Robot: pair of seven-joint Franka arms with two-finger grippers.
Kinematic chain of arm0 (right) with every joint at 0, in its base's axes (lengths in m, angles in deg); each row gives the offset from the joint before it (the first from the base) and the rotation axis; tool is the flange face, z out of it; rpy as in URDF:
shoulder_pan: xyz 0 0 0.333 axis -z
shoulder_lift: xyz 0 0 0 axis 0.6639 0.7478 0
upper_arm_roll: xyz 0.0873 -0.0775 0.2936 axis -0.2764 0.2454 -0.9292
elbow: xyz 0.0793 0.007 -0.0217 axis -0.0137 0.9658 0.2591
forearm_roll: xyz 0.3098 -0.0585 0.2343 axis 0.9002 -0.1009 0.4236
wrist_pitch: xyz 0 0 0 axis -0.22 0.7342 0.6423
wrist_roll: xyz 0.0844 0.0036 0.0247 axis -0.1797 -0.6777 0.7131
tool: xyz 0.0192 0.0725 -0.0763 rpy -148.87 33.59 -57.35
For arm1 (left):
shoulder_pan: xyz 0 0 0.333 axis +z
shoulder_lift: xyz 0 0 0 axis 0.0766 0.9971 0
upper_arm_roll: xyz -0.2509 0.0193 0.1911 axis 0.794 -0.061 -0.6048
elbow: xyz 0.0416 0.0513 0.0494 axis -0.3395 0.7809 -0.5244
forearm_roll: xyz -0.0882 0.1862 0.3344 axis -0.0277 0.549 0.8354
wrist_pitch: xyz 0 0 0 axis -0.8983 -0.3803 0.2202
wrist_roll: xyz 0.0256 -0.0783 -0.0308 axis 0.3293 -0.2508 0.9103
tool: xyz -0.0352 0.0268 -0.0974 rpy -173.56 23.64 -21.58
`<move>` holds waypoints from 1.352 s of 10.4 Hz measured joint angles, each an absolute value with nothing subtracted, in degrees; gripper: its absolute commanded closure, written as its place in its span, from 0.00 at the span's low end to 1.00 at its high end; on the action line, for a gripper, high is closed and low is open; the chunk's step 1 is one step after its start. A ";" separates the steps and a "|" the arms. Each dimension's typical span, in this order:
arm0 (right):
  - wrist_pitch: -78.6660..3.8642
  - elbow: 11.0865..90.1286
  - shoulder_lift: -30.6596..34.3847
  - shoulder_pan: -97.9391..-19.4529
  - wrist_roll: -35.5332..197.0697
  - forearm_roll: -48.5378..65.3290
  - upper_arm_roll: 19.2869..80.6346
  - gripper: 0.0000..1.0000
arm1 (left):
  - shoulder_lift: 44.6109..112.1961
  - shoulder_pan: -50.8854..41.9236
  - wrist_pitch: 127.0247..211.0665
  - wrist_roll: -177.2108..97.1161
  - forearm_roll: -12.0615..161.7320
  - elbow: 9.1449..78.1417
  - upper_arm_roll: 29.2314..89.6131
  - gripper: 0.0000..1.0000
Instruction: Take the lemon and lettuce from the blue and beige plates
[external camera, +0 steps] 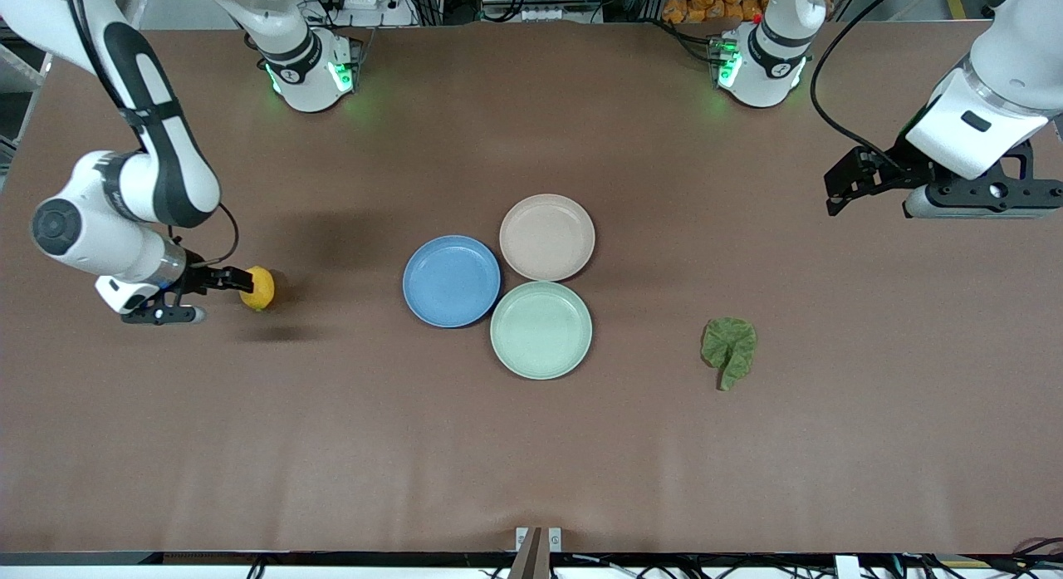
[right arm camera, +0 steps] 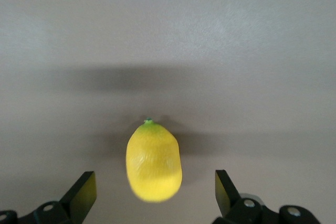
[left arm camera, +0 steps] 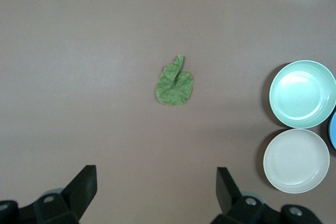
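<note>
While the three plates sit empty in a tight cluster at the middle of the bench (external camera: 531,463), both task items lie on the bare brown surface well away from them. The blue plate (external camera: 452,281) is on the side toward the right arm's end, the beige plate (external camera: 547,237) is farthest from the front camera, and a mint-green plate (external camera: 541,330) is nearest to it; their rims touch or nearly touch.

The lemon (external camera: 258,288) lies on the bench toward the right arm's end, well apart from the blue plate. The right pincer (external camera: 237,279) is above the bench near it, its fingers spread wide. In the right wrist view the lemon (right arm camera: 154,161) sits between the two black fingertips (right arm camera: 84,195) with a clear gap on each side, so nothing grips it.

The lettuce (external camera: 729,348) lies flat on the bench toward the left arm's end, near but apart from the mint-green plate, its stem end pointing toward the front camera. The left pincer (external camera: 839,188) hangs high over the bench at the left arm's end, waiting, fingers wide and empty. From the left wrist view the lettuce (left arm camera: 175,83) appears well clear of those fingers, with the mint-green and beige plates off to one side.
</note>
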State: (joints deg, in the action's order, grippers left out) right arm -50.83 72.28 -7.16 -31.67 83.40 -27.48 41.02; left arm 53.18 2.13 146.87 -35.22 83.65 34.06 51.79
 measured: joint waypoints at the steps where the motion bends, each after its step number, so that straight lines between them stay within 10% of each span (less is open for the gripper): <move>1: -46.32 69.69 -8.31 -31.67 83.03 -27.45 41.01 0.00 | 53.18 2.16 146.25 -35.22 83.65 33.98 51.79 0.00; 14: -22.57 44.13 -16.97 -39.29 79.45 -27.46 47.47 0.00 | 53.17 2.16 144.68 -35.22 83.65 33.48 51.83 0.00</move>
